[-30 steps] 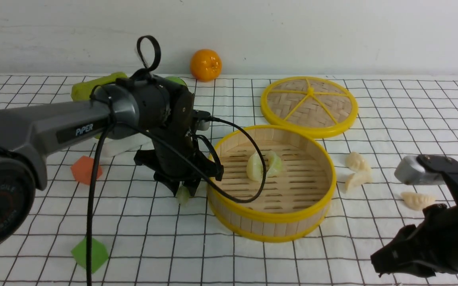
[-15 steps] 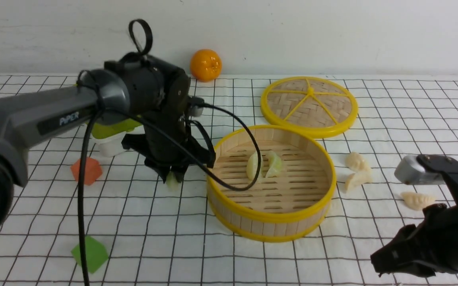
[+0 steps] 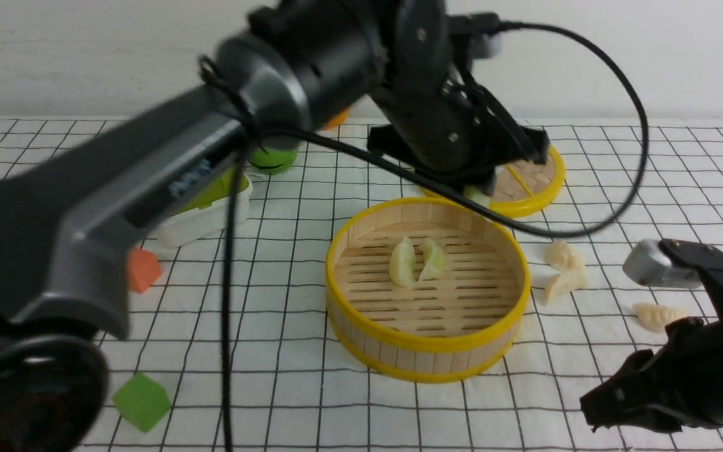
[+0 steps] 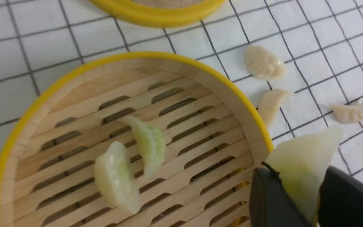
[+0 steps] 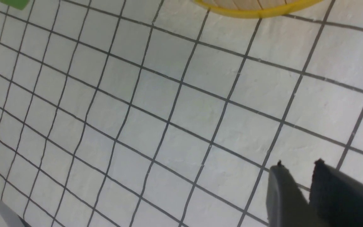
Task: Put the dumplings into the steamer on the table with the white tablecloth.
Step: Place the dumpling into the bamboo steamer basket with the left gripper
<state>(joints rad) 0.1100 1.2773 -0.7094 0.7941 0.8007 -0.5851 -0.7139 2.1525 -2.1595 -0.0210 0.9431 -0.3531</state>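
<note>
bright, even light, soft faint shadows, motion blur on the left arm point(image 3: 117, 188), wrist views sharp

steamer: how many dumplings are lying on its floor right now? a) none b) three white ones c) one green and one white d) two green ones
D: two green dumplings lie on the slatted floor of the steamer, while the third green dumpling is held in the left gripper.

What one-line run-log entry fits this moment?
left gripper: shut on green dumpling by steamer rim | steamer: two green dumplings inside | right gripper: empty | cream dumplings: three on tablecloth
</note>
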